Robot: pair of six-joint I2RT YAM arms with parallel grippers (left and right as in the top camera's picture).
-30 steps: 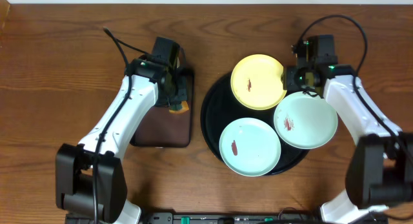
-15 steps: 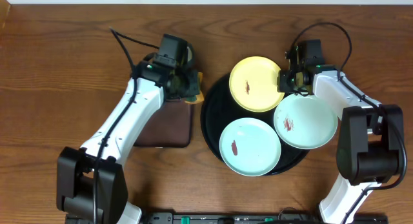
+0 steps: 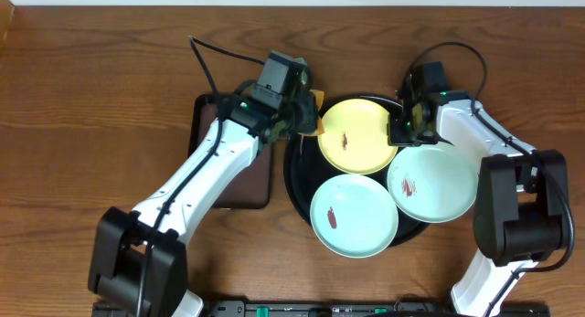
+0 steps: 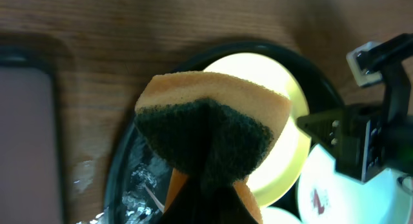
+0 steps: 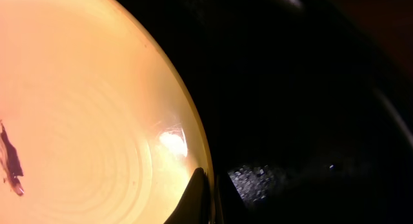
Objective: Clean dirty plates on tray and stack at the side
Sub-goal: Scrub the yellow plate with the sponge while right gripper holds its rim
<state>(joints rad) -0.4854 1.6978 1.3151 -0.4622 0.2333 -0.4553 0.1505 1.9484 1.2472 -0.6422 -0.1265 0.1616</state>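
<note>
Overhead, the black tray (image 3: 294, 175) sits on the wood tabletop (image 3: 91, 70) with three plates on it. The yellow plate (image 3: 358, 136) is at the far side. One mint plate (image 3: 354, 216) is nearest the robot and the other mint plate (image 3: 432, 182) is on the right, hanging over the tray's rim. Each plate carries a small reddish smear. The left hand (image 3: 298, 116) is clenched on a sponge (image 3: 311, 121) just at the yellow plate's left edge, above the tray's rim. A brown rectangular tray (image 3: 260, 184) lies beside the black one under that arm. The right hand (image 3: 400, 132) sits at the yellow plate's right edge. Left wrist view: the left hand (image 4: 206, 185) grips the sponge (image 4: 213, 111), its orange side up and its dark green scrub face toward the camera. The sponge hangs over the near rim of the yellow plate (image 4: 258, 68) and the glossy tray (image 4: 129, 179), and whether it touches the plate cannot be told. The right hand (image 4: 361, 143) shows at the plate's far side. Right wrist view: the right hand (image 5: 208, 195) has its fingertips (image 5: 197, 192) close together with the rim of the yellow plate (image 5: 84, 101) running in between them, pinching it over the black tray (image 5: 297, 88).
</note>
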